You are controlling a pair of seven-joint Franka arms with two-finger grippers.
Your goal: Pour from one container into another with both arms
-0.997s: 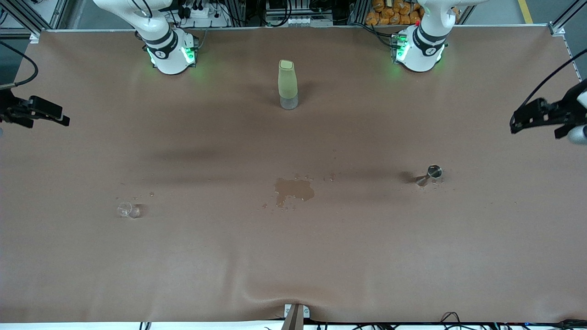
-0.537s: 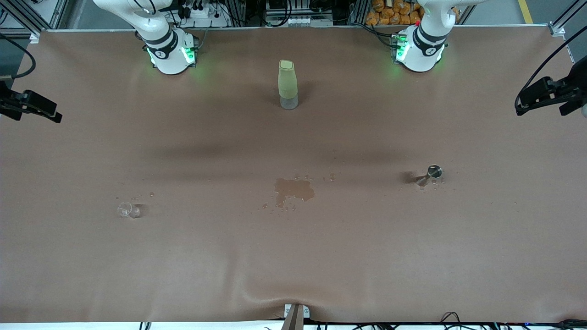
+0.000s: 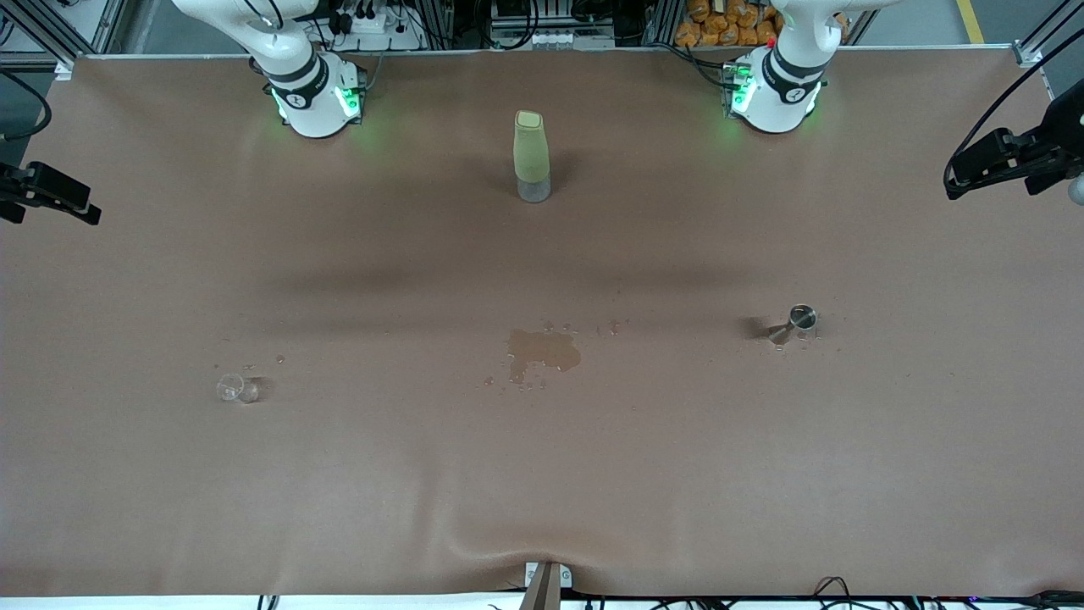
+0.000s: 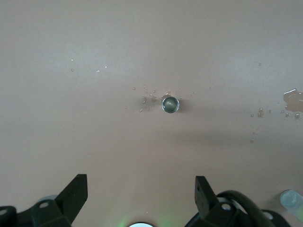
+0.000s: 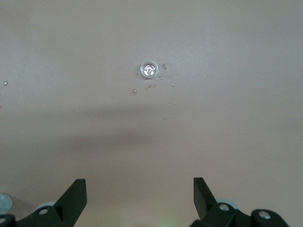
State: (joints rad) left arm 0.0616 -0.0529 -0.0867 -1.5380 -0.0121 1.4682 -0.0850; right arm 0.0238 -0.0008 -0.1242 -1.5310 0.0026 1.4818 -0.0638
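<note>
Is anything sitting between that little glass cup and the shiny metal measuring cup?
Only a puddle lies on the table between the glass cup and the metal measuring cup. The green bottle stands farther from the front camera.

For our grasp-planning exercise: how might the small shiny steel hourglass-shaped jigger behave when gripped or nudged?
The small shiny steel hourglass-shaped jigger looks rigid, being metal. Its narrow waist and small foot suggest it may tip if nudged. Droplets around it hint at slippery walls.

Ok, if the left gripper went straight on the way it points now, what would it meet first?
Most likely bare table. The left gripper, open and empty, points down at the mat; the steel jigger stands ahead of it but seemingly off the line, though depth is hard to judge.
</note>
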